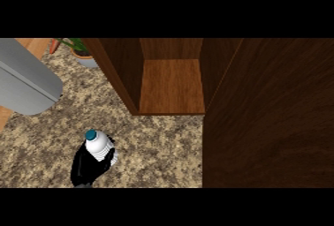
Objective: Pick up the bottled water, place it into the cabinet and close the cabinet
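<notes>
Lower body of bottled water (99, 143) behind fingers (109, 155); plant (77, 46) cropped above.

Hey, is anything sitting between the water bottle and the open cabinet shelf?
Nothing visible does. The bottled water, held in the left hand, has only counter between it and the cabinet shelf. The open door stands to the right, off that path.

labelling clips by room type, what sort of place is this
Most likely a kitchen: a speckled stone counter, an open wooden cabinet on it, and a potted plant at the back. The right hand is curled round bottled water.
</notes>
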Action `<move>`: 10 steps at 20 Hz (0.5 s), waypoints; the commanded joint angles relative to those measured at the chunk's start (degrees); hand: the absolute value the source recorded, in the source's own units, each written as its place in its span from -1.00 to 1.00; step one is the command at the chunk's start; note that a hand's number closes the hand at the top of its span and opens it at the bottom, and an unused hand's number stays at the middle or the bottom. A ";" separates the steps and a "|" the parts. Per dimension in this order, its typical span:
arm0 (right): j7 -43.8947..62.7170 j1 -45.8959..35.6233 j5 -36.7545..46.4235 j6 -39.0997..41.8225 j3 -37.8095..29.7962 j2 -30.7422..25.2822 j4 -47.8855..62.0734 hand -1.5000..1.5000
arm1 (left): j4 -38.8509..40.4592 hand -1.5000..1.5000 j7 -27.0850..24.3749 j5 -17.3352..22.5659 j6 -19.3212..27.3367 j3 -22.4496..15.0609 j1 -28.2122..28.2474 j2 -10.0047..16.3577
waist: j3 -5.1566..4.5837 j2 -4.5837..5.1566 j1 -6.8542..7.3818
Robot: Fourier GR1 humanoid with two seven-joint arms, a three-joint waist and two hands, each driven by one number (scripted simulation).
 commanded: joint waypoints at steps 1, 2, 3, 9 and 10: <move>5.78 3.19 -7.74 -0.78 -1.86 -0.71 -11.84 -1.00 | 0.10 1.00 -1.31 0.64 1.83 -1.88 -1.02 -0.69 | -0.01 0.04 0.14; 4.21 1.37 -5.11 0.00 -0.89 0.32 -8.71 -1.00 | 1.72 1.00 -0.33 1.29 -0.49 0.29 -2.36 -0.10 | 0.01 0.01 0.05; 2.46 -0.93 -3.90 0.29 -0.93 0.76 -5.53 -1.00 | -1.36 1.00 -1.97 2.30 -0.96 -2.66 1.98 -0.70 | 0.05 -0.12 0.38; 2.88 3.65 -5.68 1.09 -1.02 0.91 -11.09 -1.00 | 0.45 1.00 -3.00 2.39 4.15 -0.34 -5.16 1.05 | -0.02 -0.05 -0.51; 4.89 1.62 -2.66 -0.26 2.00 2.09 -10.09 -1.00 | 1.09 1.00 -4.73 2.08 5.22 -0.47 -6.13 -0.19 | -0.02 0.04 -0.17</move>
